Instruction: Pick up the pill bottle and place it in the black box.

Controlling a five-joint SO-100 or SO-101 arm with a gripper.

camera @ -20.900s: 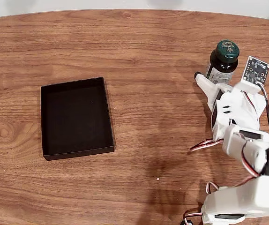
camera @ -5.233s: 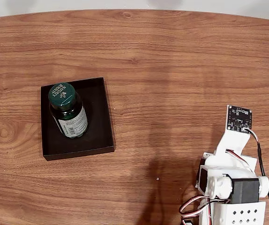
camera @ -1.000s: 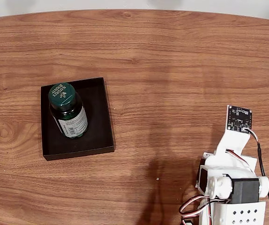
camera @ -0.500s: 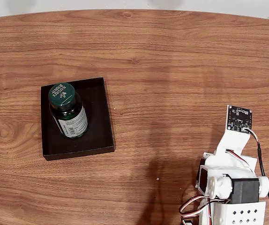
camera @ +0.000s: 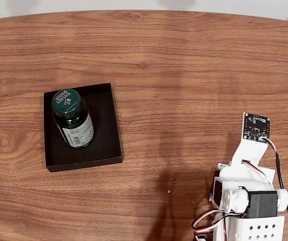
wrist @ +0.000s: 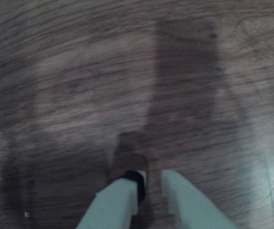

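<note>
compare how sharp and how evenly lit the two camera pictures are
Fixed view: sharp and evenly lit, with the wood grain crisp, the lettering on the pill bottle cap showing, and the black box cleanly edged; a soft shadow lies beside the arm. Wrist view: dim and blurred, the table grain smeared, broad dark shadow bands across it, and the pale fingers soft-edged at the bottom.

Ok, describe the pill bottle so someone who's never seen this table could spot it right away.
In the fixed view, start at the wooden table and find the black box on its left half. The pill bottle stands in the box's upper left part: a small dark bottle with a green cap and white label, the one thing in the box.
</note>
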